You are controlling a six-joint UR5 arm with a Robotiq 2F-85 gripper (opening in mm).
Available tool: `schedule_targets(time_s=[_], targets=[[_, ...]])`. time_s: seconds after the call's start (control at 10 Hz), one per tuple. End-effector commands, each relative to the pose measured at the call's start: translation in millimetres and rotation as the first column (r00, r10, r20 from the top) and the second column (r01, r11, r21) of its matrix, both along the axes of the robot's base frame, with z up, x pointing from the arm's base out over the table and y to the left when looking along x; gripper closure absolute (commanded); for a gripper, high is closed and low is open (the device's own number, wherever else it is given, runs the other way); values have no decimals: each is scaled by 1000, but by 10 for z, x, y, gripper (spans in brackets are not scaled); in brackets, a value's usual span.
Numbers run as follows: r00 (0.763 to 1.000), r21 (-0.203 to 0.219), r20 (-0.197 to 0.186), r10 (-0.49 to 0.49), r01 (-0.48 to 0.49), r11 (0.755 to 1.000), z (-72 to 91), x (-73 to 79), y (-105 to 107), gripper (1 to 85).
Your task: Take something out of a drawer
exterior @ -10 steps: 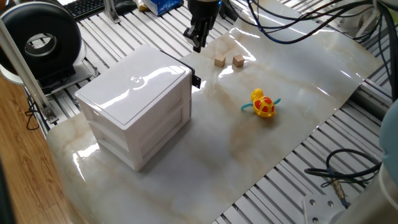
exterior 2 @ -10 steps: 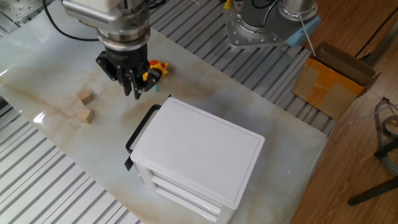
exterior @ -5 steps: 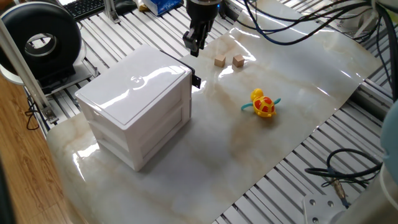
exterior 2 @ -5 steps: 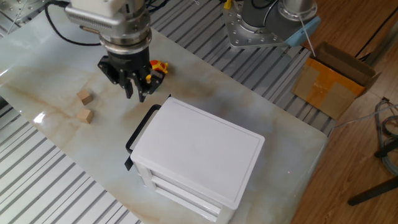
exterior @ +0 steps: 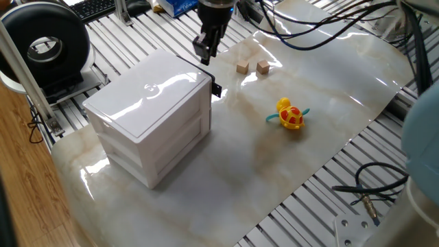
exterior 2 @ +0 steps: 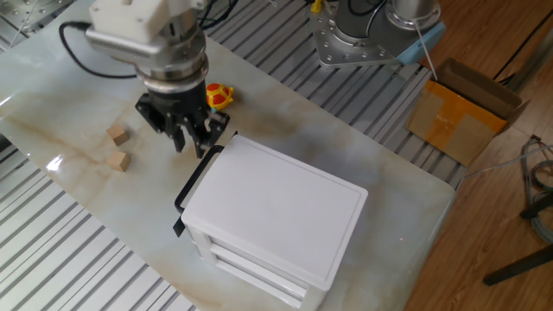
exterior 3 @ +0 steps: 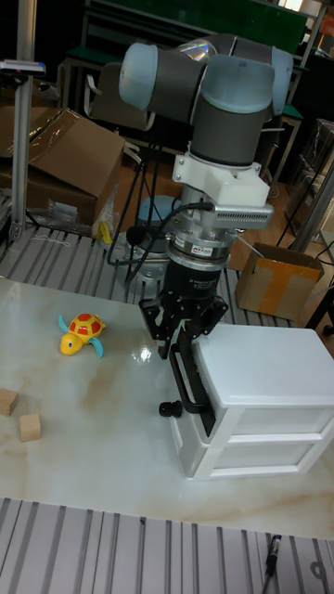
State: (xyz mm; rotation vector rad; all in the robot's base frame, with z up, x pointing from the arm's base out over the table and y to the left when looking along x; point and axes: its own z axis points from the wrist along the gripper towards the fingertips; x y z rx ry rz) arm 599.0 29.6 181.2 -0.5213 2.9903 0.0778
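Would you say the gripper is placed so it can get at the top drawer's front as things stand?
Probably yes: the gripper hangs just above the drawer, which is fully shut, with nothing between them.

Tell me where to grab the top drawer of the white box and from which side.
Grip the black handle on the top drawer's front, coming from above on the side facing the wooden blocks. It stands out from the front as a bar, so the gripper could close across it and pull outward.
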Motion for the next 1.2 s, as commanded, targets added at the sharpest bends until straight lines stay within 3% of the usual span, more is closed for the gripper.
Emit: schedule_targets(time_s=[0.0,0.2,0.3,0.4,0.6,0.8,1.1], targets=[[999,30,-11,-41,41,999,-12,44,87,497],[998,15,-27,-53,54,998,-2,-26,-33,497],[998,29,-32,-51,52,998,41,-118,-41,487],[998,15,-32,-53,54,998,49,-133,-81,483],[995,29,-44,-87,88,996,50,-156,-49,467],[990,67,-34,-134,136,988,64,-103,38,427],[989,32,-27,-148,148,988,-41,-40,-69,417]])
